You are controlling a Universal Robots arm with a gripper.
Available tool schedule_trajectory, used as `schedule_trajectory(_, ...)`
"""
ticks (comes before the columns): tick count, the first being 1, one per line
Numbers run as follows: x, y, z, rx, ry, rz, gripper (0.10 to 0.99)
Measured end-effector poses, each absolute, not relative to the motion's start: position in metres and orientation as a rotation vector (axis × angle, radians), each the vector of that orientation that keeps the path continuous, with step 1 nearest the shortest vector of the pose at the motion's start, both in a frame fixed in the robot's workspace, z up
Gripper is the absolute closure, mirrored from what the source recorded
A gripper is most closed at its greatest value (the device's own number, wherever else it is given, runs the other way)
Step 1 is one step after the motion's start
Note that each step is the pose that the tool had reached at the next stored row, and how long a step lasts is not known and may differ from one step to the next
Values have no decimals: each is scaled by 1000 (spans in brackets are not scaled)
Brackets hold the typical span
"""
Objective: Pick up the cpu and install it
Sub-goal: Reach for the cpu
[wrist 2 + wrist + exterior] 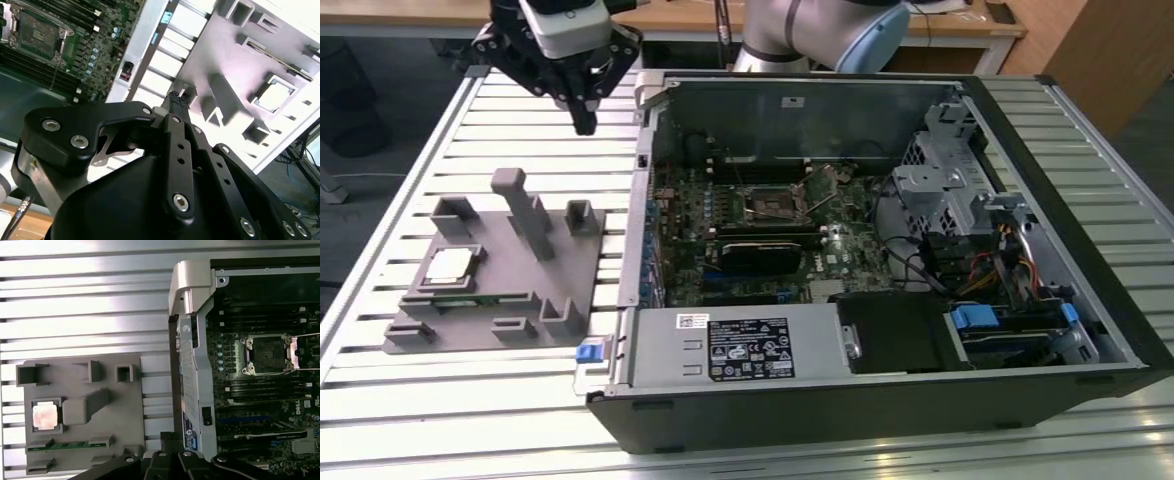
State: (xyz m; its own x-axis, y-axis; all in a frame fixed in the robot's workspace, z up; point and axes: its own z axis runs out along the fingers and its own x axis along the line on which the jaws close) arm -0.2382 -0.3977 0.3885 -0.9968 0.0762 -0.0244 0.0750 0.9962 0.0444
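The end effector, fingers pinched together and empty, hangs over the slatted metal worktop; the small silver-topped square cpu sits in the grey plastic fixture.

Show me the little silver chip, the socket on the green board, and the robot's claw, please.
cpu (450, 264): exterior view, middle of its pale metal top.
motherboard socket (774, 205): exterior view, its dark centre.
gripper (584, 124): exterior view, the tip where its shut fingers meet.
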Motion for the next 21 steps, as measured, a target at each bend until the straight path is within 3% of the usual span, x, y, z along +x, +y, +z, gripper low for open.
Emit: schedule_trajectory(21,-293,-396,385,118,3115,68,980)
